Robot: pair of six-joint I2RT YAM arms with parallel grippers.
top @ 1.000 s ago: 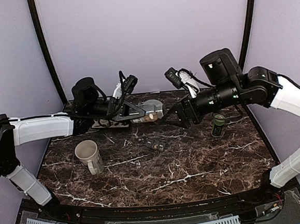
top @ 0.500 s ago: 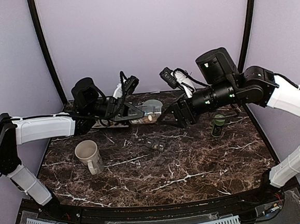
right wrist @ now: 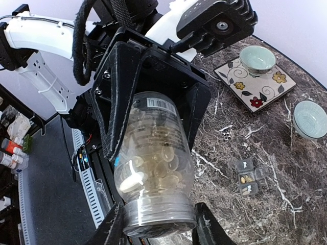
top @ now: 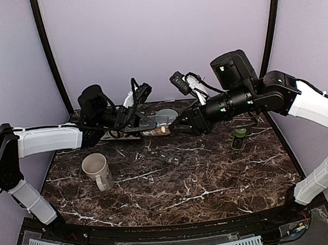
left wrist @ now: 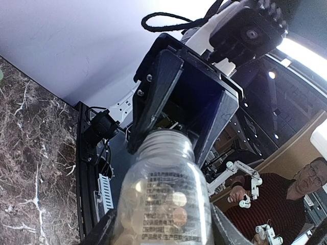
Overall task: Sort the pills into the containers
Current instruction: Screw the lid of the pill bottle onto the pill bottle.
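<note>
A clear pill bottle [top: 160, 128] [right wrist: 156, 153] holding amber pills [right wrist: 166, 158] hangs level above the back of the table. My left gripper [top: 152, 125] [left wrist: 163, 227] is shut on its body, with a finger on each side. From the right, my right gripper [top: 177, 127] [right wrist: 157, 222] has its fingers against both sides of the bottle's threaded neck [left wrist: 163, 140]. A small pill organizer [top: 169, 158] [right wrist: 247, 177] lies open on the marble below, a few pills in its compartments.
A beige mug [top: 96, 169] stands at the left. A dark green bottle [top: 238, 137] stands at the right. A flowered plate [right wrist: 265, 89] carrying a bowl [right wrist: 257, 57] sits at the back, with another bowl [right wrist: 310, 118] beside it.
The right gripper has moved left onto the bottle's neck and its fingers have closed in on it. The left gripper has kept the bottle still.
</note>
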